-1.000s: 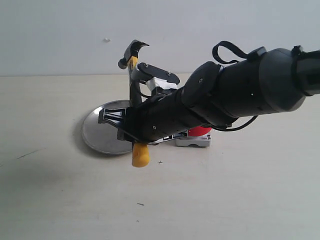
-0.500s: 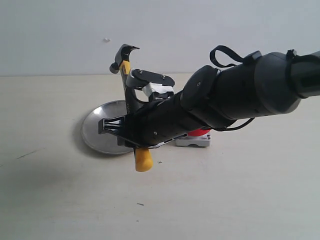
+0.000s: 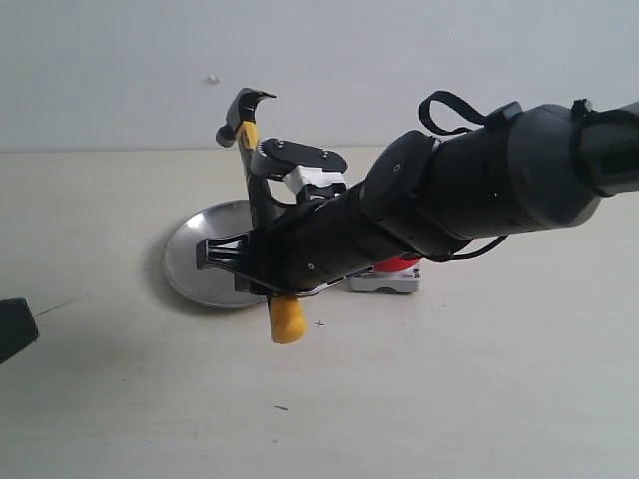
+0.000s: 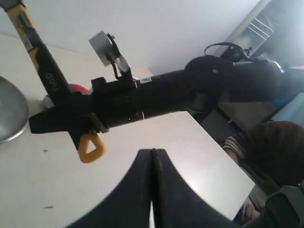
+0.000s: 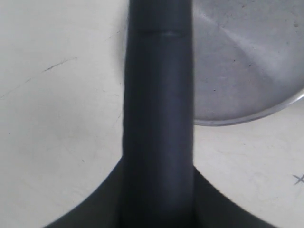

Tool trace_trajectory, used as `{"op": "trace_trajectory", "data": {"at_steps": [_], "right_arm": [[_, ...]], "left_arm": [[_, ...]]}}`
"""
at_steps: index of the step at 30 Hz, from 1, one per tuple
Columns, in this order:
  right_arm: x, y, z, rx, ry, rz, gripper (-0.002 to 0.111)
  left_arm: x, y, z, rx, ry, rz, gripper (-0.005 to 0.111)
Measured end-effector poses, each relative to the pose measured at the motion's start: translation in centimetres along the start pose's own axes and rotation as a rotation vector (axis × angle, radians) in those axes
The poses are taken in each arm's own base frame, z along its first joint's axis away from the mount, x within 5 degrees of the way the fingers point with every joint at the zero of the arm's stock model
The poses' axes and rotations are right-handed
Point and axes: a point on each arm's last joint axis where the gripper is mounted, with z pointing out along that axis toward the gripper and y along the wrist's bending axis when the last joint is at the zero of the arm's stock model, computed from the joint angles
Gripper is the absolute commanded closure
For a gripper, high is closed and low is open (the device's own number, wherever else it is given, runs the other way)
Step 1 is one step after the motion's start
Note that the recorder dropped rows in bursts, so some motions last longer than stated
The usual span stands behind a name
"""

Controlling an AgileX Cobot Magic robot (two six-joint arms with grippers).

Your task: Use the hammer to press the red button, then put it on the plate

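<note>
My right gripper (image 3: 252, 255) is shut on the hammer (image 3: 262, 200) at mid-handle and holds it nearly upright over the near right rim of the silver plate (image 3: 196, 261). The dark head (image 3: 244, 108) is up and the yellow butt (image 3: 287, 319) hangs low. In the right wrist view the black handle (image 5: 159, 109) fills the gap between the jaws, with the plate (image 5: 242, 71) beyond. The red button (image 3: 401, 263) on its grey base (image 3: 385, 282) shows only as a sliver behind the right arm. My left gripper (image 4: 152, 152) is shut and empty, away from all of them.
The pale tabletop (image 3: 449, 389) runs to a white wall behind. My right arm (image 3: 469, 195) stretches across from the right and covers most of the button. The dark tip of my left gripper (image 3: 14, 327) shows at the left edge.
The right gripper has swung the hammer a little to the left and tilted its head that way. The tip of my left gripper has come into the exterior view at the left edge.
</note>
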Motion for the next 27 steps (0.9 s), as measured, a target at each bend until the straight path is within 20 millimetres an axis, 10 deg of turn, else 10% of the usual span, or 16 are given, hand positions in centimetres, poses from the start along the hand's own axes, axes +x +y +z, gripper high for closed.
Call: {"op": "trace_trajectory", "data": {"at_steps": [27], "right_arm": [[-1.2, -0.3, 6.6, -0.058, 0.023, 0.357, 0.108]], "left_arm": [[0.2, -0.1, 0.1, 0.015, 0.019, 0.003, 0.107]]}}
